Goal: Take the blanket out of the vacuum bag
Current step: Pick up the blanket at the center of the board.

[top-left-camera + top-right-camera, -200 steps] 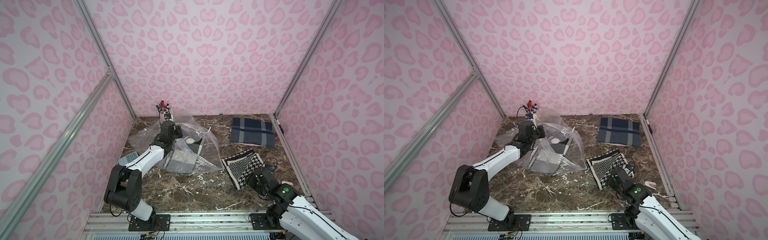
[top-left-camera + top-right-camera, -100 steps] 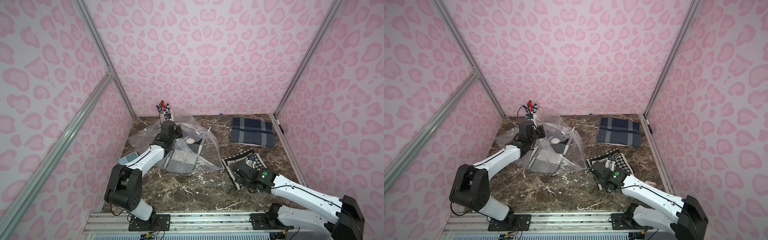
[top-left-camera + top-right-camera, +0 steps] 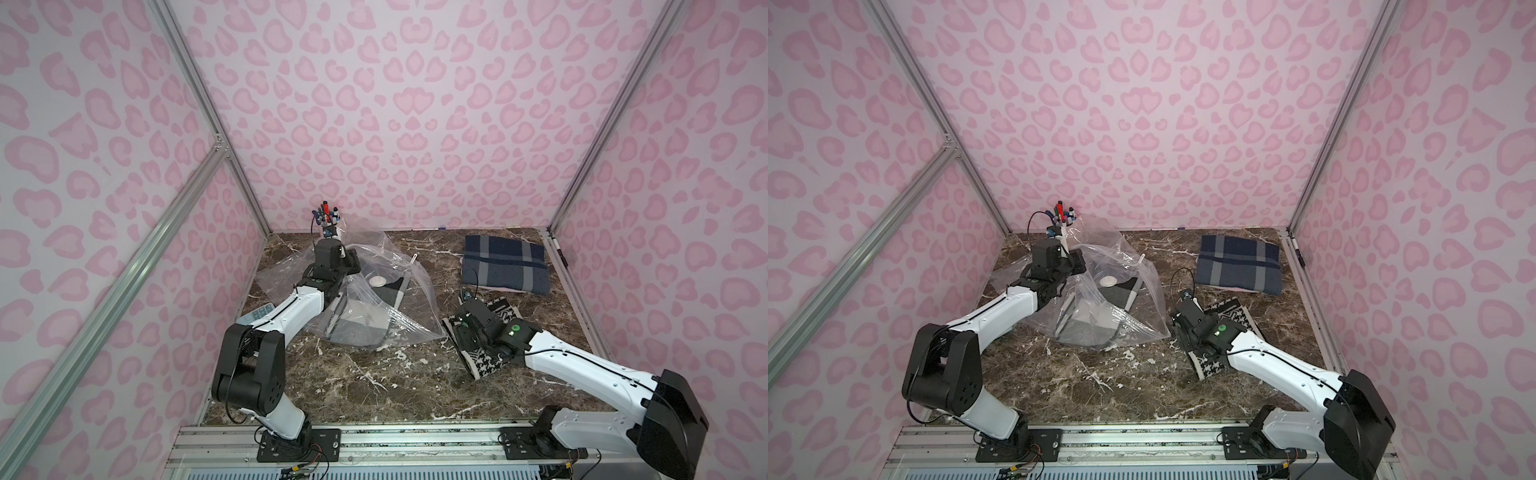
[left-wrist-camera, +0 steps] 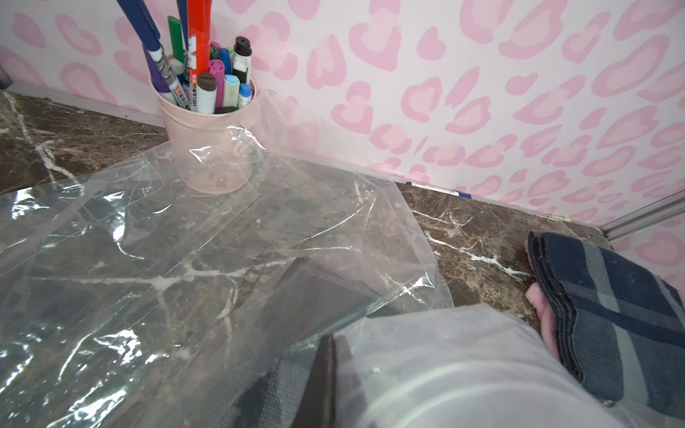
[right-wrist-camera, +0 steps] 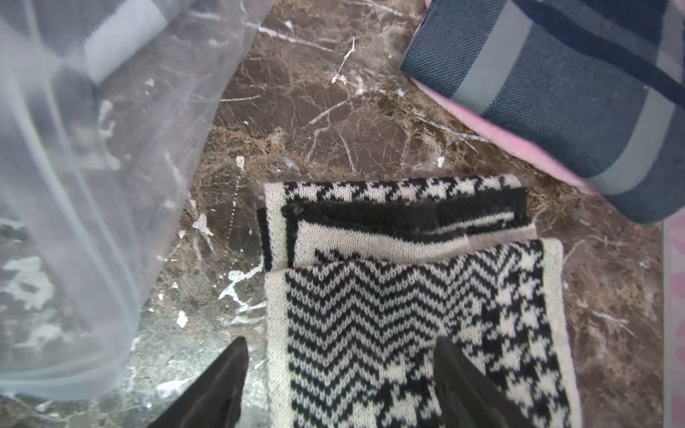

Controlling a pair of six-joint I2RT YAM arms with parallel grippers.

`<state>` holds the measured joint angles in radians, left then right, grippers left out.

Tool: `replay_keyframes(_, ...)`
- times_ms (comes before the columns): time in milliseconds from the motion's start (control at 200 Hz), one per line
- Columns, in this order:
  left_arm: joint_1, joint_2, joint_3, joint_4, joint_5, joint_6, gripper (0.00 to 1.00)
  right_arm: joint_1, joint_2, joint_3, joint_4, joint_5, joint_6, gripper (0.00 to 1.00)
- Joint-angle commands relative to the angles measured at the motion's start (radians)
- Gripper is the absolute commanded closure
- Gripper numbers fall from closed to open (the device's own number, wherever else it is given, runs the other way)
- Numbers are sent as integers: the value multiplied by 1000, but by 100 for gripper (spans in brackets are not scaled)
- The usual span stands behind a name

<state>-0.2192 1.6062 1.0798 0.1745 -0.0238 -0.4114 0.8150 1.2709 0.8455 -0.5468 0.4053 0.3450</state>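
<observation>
The vacuum bag lies crumpled left of centre on the marble table in a top view, with its white valve disc facing up and a grey blanket inside. The left gripper, pressed together, pinches the bag's upper film. Lower right, the right gripper hovers with its jaws spread over a black-and-white knit blanket. A plaid blanket lies beyond it.
</observation>
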Motion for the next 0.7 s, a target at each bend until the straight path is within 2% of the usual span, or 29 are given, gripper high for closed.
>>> replay_keyframes(0, 6, -2, 14, 1, 2, 23, 96, -11, 55, 30, -11, -55, -135, 21)
replay_keyframes(175, 15, -11, 19, -13, -7, 35, 96, -17, 165, 59, -70, -64, -194, 20)
replay_keyframes(320, 44, -15, 24, -15, -2, 35, 96, -42, 179, 51, -49, -117, -220, 19)
replay_keyframes(535, 101, -17, 55, -21, 13, 31, 96, -70, 259, 58, -66, -87, -196, 19)
replay_keyframes(695, 108, -6, 78, -20, 34, 21, 96, -87, 361, 90, -84, -103, -197, 19)
